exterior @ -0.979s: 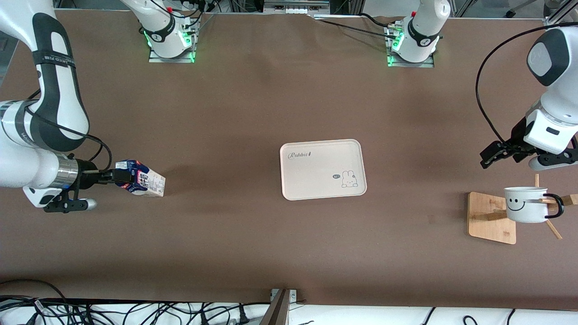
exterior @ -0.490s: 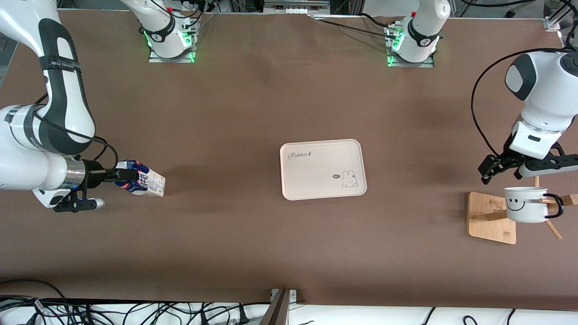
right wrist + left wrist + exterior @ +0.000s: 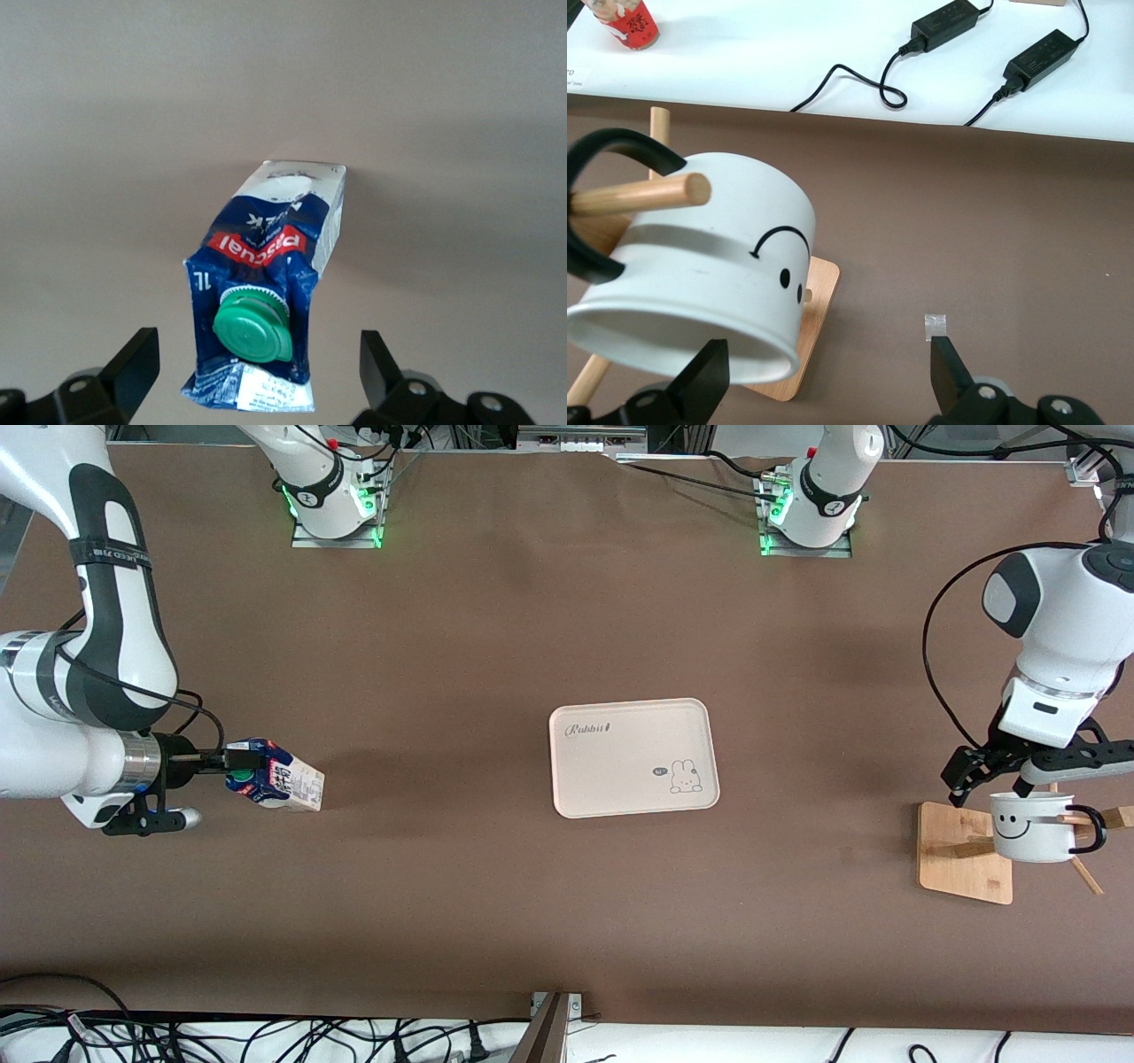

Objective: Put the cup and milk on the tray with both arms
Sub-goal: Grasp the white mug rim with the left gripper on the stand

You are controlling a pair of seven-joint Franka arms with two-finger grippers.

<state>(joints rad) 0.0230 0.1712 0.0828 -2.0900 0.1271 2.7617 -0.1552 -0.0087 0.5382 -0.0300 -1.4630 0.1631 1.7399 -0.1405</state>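
The cup [image 3: 1032, 828], a white mug with a black smiley, hangs by its handle on a wooden peg at the left arm's end of the table. My left gripper [image 3: 988, 779] is open just above its rim. In the left wrist view, one finger [image 3: 709, 376] is at the cup's [image 3: 709, 257] mouth and the other is outside its wall. The milk [image 3: 279, 781] stands on the table at the right arm's end. My right gripper [image 3: 237, 760] is open around its blue top. In the right wrist view, the carton [image 3: 266, 257] lies between the fingers of the gripper [image 3: 257, 372], untouched. The cream tray [image 3: 611, 766] is at mid-table.
The wooden stand's square base [image 3: 961, 855] sits on the table beside the cup and also shows in the left wrist view [image 3: 815, 310]. Its pegs [image 3: 647, 195] stick out by the cup. A small piece of tape [image 3: 935, 325] lies on the table.
My left gripper has come down from above the stand to the cup's rim. My right gripper has shifted slightly at the carton's top. The milk, cup and tray have not moved.
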